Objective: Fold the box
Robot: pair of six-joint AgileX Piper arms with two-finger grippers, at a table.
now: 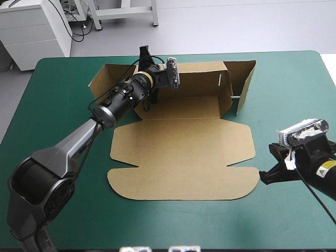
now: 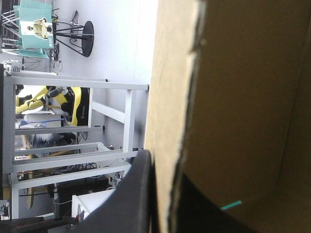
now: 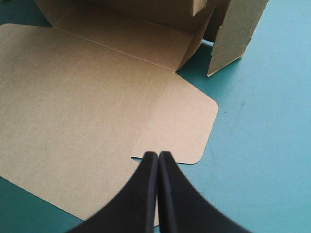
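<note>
The brown box (image 1: 184, 152) lies mid-table with its lid flat toward the near edge. Its far wall and right side flap (image 1: 244, 84) stand raised. My left gripper (image 1: 148, 65) reaches in from the left to the far wall's left part. In the left wrist view that gripper (image 2: 165, 204) is shut on the board edge of the box (image 2: 243, 97), one black finger (image 2: 131, 194) on the outer side. My right gripper (image 1: 262, 176) hovers high by the lid's right near corner. In its own view this gripper (image 3: 158, 156) is shut and empty, its tips over the lid (image 3: 87, 97) edge.
Bare teal-green cover (image 1: 294, 105) lies to the right of the box and along the near edge (image 1: 173, 226). A white cabinet (image 1: 31, 31) stands beyond the table's far left corner.
</note>
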